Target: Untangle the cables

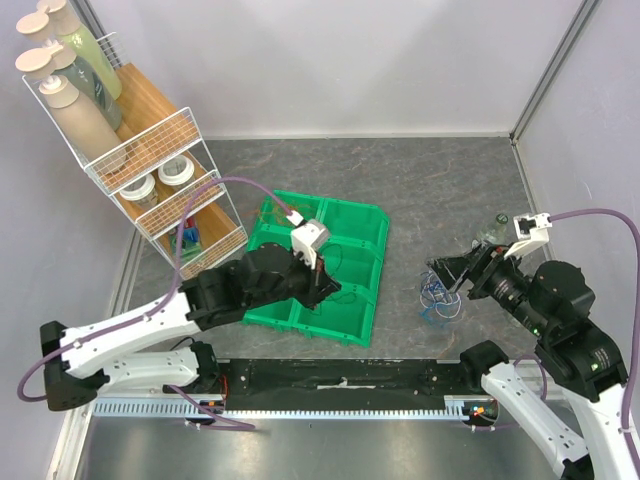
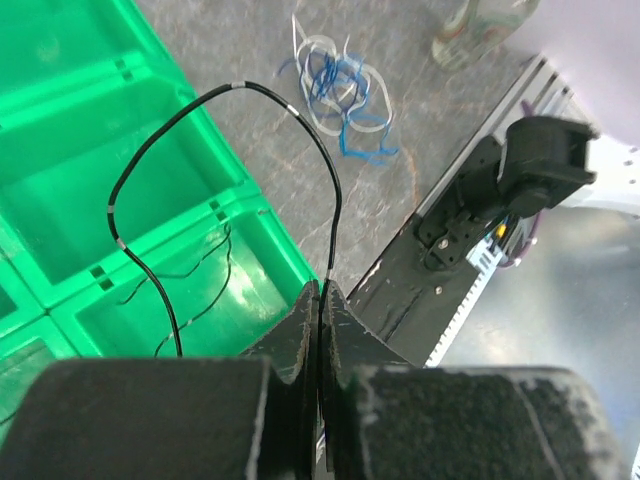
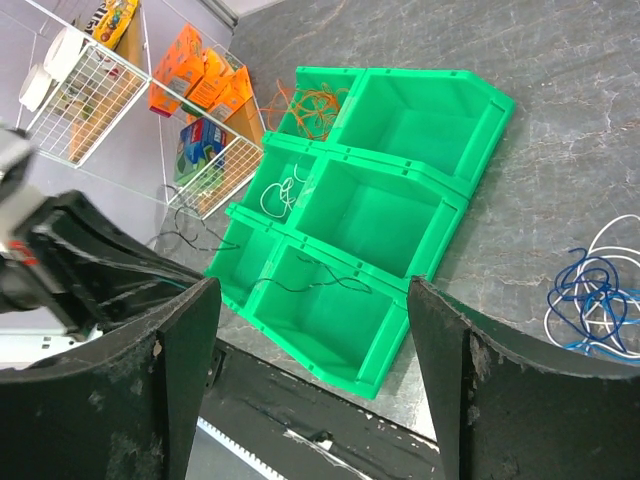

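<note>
My left gripper [image 1: 325,288] hangs over the near compartments of the green bin set [image 1: 350,322]. It is shut on a thin black cable [image 2: 330,180], which loops up from the fingertips and drops back into a near compartment [image 2: 190,300]. A tangle of blue and white cables [image 1: 438,300] lies on the grey table right of the bins; it also shows in the left wrist view [image 2: 340,95] and the right wrist view [image 3: 590,300]. My right gripper [image 1: 443,275] is open and empty, held high above that tangle. The right wrist view shows an orange cable [image 3: 315,110], a white cable [image 3: 280,190] and the black cable [image 3: 325,275] in separate compartments.
A wire rack [image 1: 160,170] with bottles and jars stands at the back left. A clear bottle [image 1: 492,228] stands behind the right gripper. A black rail [image 1: 340,385] runs along the near table edge. Walls close in the back and right.
</note>
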Robot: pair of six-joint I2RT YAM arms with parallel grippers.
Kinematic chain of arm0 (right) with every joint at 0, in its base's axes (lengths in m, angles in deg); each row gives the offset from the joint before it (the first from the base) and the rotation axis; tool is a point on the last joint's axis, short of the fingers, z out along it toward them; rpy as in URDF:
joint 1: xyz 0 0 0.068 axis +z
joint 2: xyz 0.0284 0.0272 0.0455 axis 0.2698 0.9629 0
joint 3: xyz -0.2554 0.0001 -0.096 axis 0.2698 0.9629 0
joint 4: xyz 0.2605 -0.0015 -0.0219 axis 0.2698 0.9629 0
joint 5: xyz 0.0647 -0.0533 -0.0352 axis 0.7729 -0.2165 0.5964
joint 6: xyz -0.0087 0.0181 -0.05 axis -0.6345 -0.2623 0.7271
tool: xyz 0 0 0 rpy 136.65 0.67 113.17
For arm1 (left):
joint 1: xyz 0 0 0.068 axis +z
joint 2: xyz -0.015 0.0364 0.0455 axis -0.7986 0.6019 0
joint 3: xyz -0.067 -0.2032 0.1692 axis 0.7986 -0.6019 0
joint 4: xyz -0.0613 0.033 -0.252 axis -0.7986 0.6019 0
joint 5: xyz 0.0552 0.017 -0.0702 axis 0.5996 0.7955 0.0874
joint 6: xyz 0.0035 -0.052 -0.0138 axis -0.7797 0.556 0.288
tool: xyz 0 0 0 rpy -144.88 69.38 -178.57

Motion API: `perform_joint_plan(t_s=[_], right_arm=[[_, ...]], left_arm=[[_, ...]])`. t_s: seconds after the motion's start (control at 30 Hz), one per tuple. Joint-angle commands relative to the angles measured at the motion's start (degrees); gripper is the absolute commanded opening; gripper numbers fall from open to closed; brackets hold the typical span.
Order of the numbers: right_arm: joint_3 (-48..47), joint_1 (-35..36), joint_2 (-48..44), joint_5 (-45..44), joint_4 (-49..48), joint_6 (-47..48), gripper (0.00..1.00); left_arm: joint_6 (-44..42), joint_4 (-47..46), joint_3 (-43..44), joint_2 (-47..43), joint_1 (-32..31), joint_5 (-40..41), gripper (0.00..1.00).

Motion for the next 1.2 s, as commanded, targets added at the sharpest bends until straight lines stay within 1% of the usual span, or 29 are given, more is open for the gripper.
perform_joint_plan(t_s=[0.0,0.07,0.2,0.3,0.5,0.57,0.63,0.67,0.77,0.83,1.0,1.07,1.1,1.17], right_arm=[[0.58,-0.04,-0.93,-1.03,0.01,0.07,0.82],[0.49,-0.12,-0.93,-1.03,0.19,-0.02,0.82],[0.58,-0.04,-1.1,-1.38,0.71,0.07,0.82],[1.02,-0.12,-1.54,-1.73,0.81,0.07,0.82],[2.42,0.05,-1.63,-1.65,0.8,0.34,0.82],[2.95,-0.04,-1.81,-1.73,0.8,0.51,0.82],[3.48,-0.04,-1.89,-1.82,0.81,0.6,0.82],[3.83,-0.04,-1.81,-1.74,0.72,0.6,0.82],[4.62,-0.12,-1.81,-1.47,0.19,0.6,0.82],[4.71,0.05,-1.81,-1.3,0.1,0.6,0.82],[5.06,-0.04,-1.46,-0.94,0.54,1.13,0.82],[5.68,0.05,-1.54,-0.94,0.45,1.13,0.82],[6.03,-0.04,-1.54,-1.03,0.19,1.04,0.83],[6.2,-0.12,-1.46,-0.86,0.19,0.78,0.82]], left_arm=[[4.41,-7.66,-4.08,4.73,0.26,-3.89,0.02],[6.16,-9.96,-5.23,7.36,0.17,-6.88,0.02],[11.17,-12.6,-5.67,12.38,0.26,-9.61,0.02],[13.02,-14.54,-6.2,14.49,0.17,-11.28,0.02],[13.47,-16.56,-6.9,16.52,0.26,-11.72,0.02],[13.03,-18.84,-7.52,17.3,0.26,-12.33,0.02],[13.46,-23.05,-7.78,18.97,0.26,-15.4,0.02],[13.99,-24.72,-6.57,20.54,0.17,-17.15,0.02],[14.52,-25.0,-2.69,26.08,-0.09,-20.24,0.02],[15.14,-24.92,-2.07,27.76,-0.09,-20.34,0.01],[17.59,-27.28,-4.53,26.1,-0.62,-19.2,0.02],[18.04,-28.25,-4.27,26.88,-1.58,-19.28,0.02],[17.86,-27.82,-3.66,27.67,-1.59,-19.98,0.02],[18.47,-25.54,-4.17,27.42,-1.59,-18.24,0.02]])
